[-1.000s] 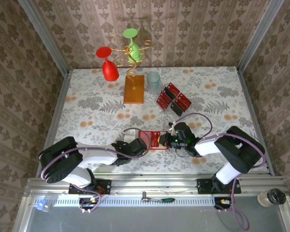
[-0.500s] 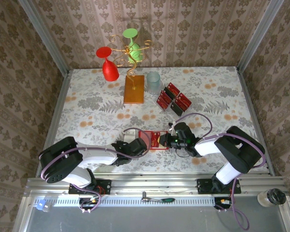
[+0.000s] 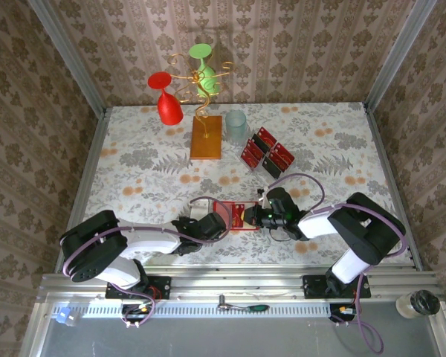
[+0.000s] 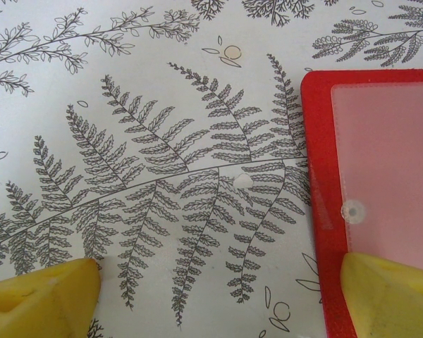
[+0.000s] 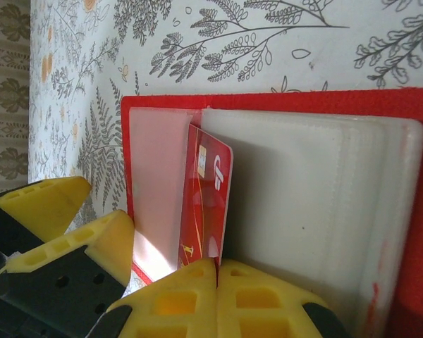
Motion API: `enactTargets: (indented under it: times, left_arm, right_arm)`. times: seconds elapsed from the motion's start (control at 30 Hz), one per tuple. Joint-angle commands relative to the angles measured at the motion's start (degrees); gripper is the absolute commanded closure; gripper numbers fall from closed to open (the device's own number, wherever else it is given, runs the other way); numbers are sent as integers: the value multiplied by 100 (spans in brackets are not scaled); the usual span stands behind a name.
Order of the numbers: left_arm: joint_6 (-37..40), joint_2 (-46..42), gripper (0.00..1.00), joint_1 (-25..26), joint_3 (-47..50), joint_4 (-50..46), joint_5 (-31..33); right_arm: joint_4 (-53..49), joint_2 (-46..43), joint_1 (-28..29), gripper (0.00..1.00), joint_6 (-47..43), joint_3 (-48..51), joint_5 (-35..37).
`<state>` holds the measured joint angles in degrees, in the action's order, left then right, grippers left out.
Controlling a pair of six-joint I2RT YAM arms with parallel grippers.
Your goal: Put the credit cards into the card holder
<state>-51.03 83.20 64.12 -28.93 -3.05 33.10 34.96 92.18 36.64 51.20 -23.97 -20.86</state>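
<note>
On the flowery table, our right gripper pinches the edge of a thin card, likely stiff and slippery, half inside the holder. Our left gripper, wide open, holds nothing at the holder's edge.

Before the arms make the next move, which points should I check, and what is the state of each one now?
1. The right gripper has its jaws shut on the small red rectangular credit card: ok.
2. Card's far edge sits at the slit between the pale plastic pockets of the flat red open card holder: ok.
3. Card fully inside: not ok, most of it shows.
4. The left gripper has its jaws open, with one yellow finger over the holder's border. Is it pressing the holder down: cannot tell.
5. More red cards wait in the clear tiered plastic stand: ok.
</note>
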Motion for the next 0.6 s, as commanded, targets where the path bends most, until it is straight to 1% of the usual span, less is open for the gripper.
enactTargets:
  times: [0.0, 0.07, 0.1, 0.23, 0.3, 0.37, 0.47, 0.57]
  left_arm:
    - [-61, 71, 11, 31, 36, -319, 148]
    - [-73, 80, 11, 31, 43, -304, 144]
    - [-73, 80, 11, 31, 45, -297, 144]
    - [-74, 90, 11, 31, 45, -293, 143]
    - [-76, 82, 11, 31, 54, -284, 144]
    - [-83, 65, 11, 31, 70, -275, 145]
    - [-92, 57, 11, 31, 89, -240, 144]
    - [-100, 43, 11, 31, 107, -214, 153]
  right_arm:
    - [-546, 271, 73, 100, -125, -53, -110]
    - [-670, 328, 71, 100, -165, -147, -158]
    - [-751, 350, 71, 97, -191, -200, -184]
    - [-1234, 282, 54, 71, -383, -438, -245]
    - [-1560, 115, 30, 65, -522, -561, -235]
    - [-2013, -121, -6, 62, -693, -710, -167]
    - [-2783, -457, -60, 62, -987, -941, 72]
    - [-3336, -696, -94, 63, -1211, -1110, 260]
